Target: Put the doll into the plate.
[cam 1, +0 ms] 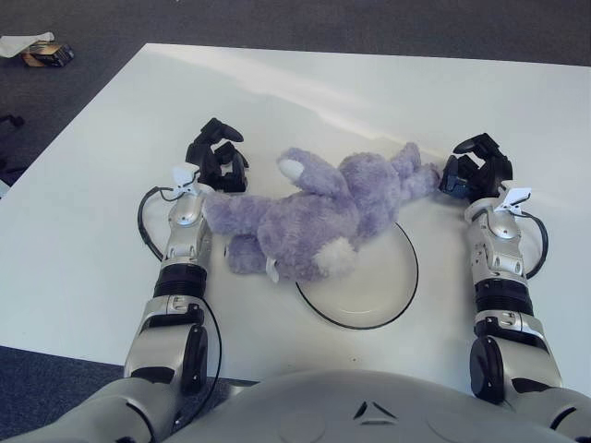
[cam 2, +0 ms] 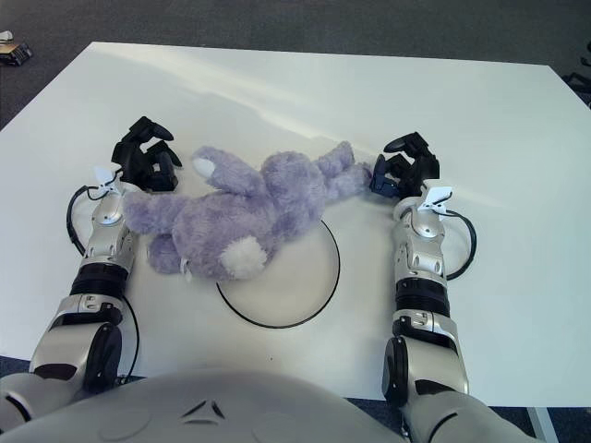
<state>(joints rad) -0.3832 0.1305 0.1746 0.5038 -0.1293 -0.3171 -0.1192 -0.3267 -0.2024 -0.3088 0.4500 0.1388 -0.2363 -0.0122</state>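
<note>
On the white surface [cam 1: 111, 185]: one purple doll [cam 1: 319, 214], lying across the 10 o'clock rim of the plate [cam 1: 392, 293], mostly outside it. Left hand [cam 1: 218, 155], at the doll's 9 o'clock, fingers curled, grasping nothing. Right hand [cam 1: 475, 166], at its 3 o'clock, fingers loosely curled beside a plush limb; contact uncertain, nothing held. Risk: one-sided pull could drag the limp doll off the plate or shove the plate aside.

I read this as an office or lab room: a plain white tabletop [cam 1: 111, 185] stands on dark grey carpet [cam 1: 277, 23], with a small box [cam 1: 48, 55] on the floor.
</note>
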